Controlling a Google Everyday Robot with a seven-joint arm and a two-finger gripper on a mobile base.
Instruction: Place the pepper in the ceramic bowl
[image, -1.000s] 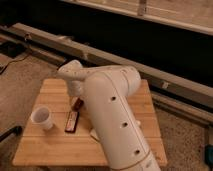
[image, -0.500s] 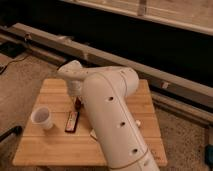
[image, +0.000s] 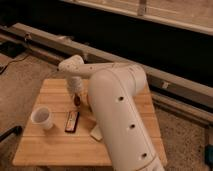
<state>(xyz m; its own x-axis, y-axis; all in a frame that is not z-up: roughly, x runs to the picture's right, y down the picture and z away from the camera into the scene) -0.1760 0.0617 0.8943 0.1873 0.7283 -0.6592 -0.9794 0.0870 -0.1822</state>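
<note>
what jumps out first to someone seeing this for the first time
The big white robot arm fills the middle and right foreground, reaching over a wooden table. Its gripper hangs over the table's middle with the small dark red pepper at its tip; a white cup and a dark flat bar sit nearer the camera.

You can count one wooden table (image: 50, 145), one white cup (image: 41, 118), one flat dark bar (image: 72, 121) and one small dark red pepper (image: 77, 100), plus one white arm (image: 117, 110) whose single gripper (image: 76, 93) is over the table's middle, holding that pepper.
</note>
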